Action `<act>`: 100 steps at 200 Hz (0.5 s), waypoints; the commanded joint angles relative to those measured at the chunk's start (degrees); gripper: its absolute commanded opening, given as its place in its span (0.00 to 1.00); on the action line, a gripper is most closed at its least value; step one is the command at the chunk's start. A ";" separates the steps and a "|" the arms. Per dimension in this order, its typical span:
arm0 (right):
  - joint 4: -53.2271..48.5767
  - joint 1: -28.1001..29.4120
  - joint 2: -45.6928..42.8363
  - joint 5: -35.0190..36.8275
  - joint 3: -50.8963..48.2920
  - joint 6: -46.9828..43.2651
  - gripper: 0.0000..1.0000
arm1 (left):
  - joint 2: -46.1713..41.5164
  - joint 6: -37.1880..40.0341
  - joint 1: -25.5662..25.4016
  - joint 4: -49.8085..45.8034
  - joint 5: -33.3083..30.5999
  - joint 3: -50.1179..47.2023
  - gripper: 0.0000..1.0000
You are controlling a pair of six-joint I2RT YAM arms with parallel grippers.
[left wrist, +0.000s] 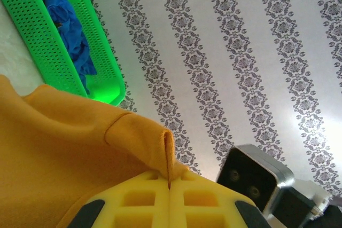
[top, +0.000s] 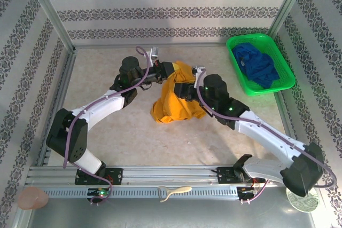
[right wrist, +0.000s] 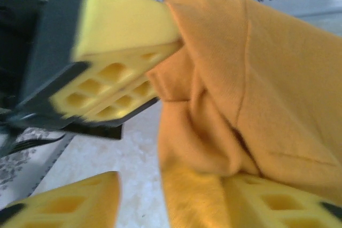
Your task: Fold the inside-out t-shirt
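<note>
The mustard-yellow inside-out t-shirt [top: 173, 105] hangs bunched in the middle of the table, its upper part lifted and its lower part resting on the surface. My left gripper [top: 170, 69] is shut on a folded edge of it; in the left wrist view the cloth [left wrist: 64, 153] rises from between the closed pads of that gripper [left wrist: 170, 188]. My right gripper [top: 184, 90] sits just below and to the right of it. In the right wrist view its jaws [right wrist: 171, 196] stand apart: the shirt [right wrist: 267, 78] drapes over the right finger, and bare table shows beside the left one. The left gripper [right wrist: 163, 62] pinches the cloth above.
A green basket [top: 233, 60] at the back right holds a deep-blue garment [top: 258, 65]; both also show in the left wrist view, the basket [left wrist: 43, 30] and the blue cloth [left wrist: 69, 25]. Patterned walls enclose the table. A metal rail [top: 160, 174] runs along the near edge.
</note>
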 commanded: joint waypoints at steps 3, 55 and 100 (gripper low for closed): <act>-1.15 0.24 2.15 8.14 3.04 -1.33 0.15 | -2.72 0.89 -0.78 -0.36 -1.57 -0.27 0.00; 2.30 -6.00 -7.49 -4.32 -2.70 -2.08 0.00 | -2.56 -3.74 2.06 -1.92 -12.48 -5.61 0.00; 14.71 -12.04 -16.86 -17.80 -11.30 2.84 0.00 | 3.01 -6.15 4.28 8.23 -10.26 -5.45 0.29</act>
